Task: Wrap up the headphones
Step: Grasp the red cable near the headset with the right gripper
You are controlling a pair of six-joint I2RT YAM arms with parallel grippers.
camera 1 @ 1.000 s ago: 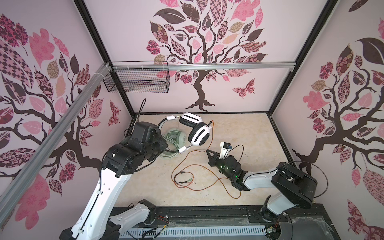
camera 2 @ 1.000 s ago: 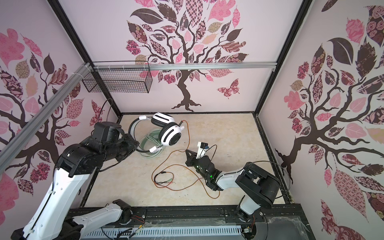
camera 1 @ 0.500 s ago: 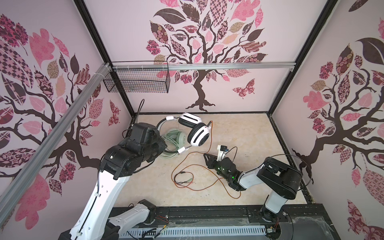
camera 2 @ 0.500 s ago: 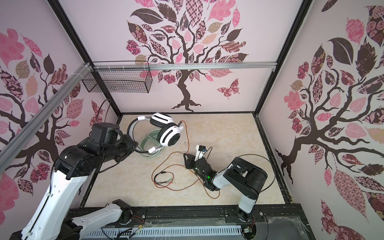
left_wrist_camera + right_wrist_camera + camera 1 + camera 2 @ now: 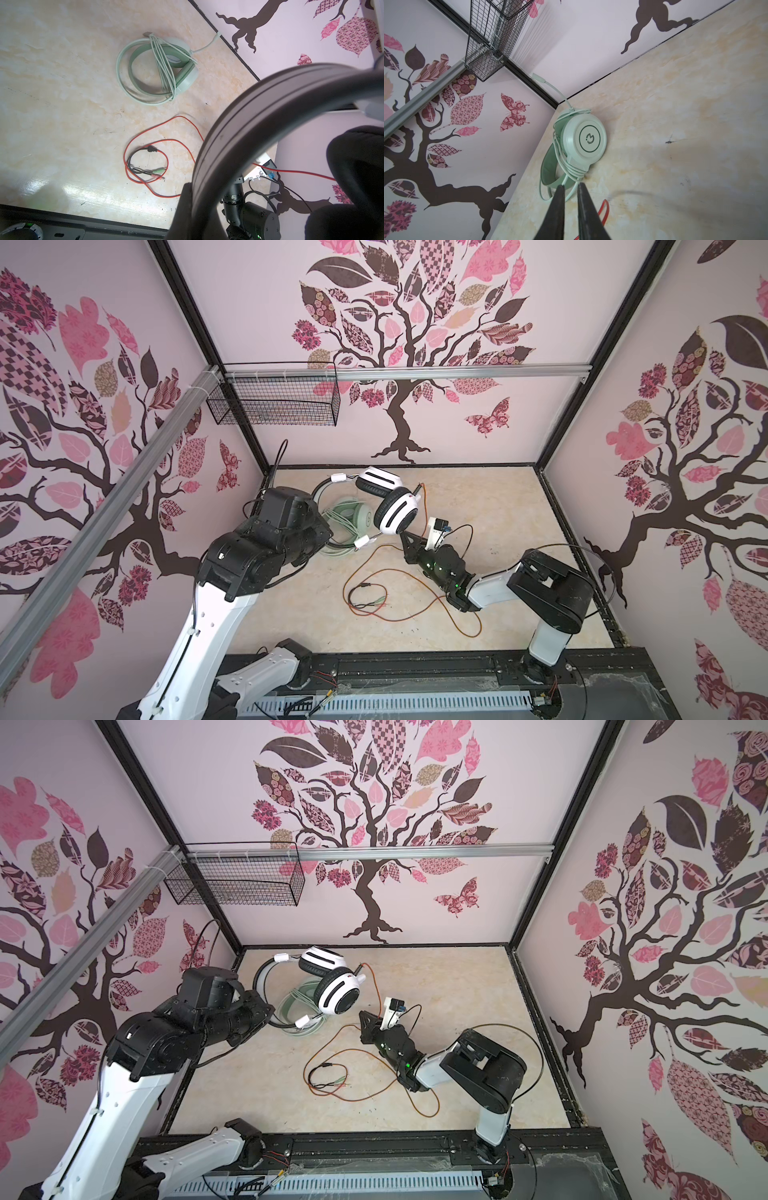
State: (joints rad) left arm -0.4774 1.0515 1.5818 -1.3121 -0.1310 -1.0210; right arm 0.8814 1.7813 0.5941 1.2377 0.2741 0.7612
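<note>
My left gripper (image 5: 326, 534) is shut on the thin band (image 5: 259, 124) of the white-and-black headphones (image 5: 395, 510) and holds them tilted above the floor. Below them, the mint-green headphones (image 5: 353, 516) lie flat with their pale cable wound round them (image 5: 583, 141). From the white earcup, the orange-red cable (image 5: 374, 572) runs taut to my right gripper (image 5: 405, 537), then loops loose across the floor to its plugs (image 5: 158, 172). That gripper (image 5: 570, 186) is part open, with a narrow gap between its tips, which point at the mint headset.
A black wire basket (image 5: 274, 402) hangs on the back wall at the left. The mint headset's microphone points toward the back left corner. Black frame edges bound the beige floor (image 5: 498, 510), and the arms' base rail (image 5: 415, 668) runs along the front.
My right gripper has moved left and back, close under the white earcup; its jaws have widened a little. The left arm and the held headset have stayed put.
</note>
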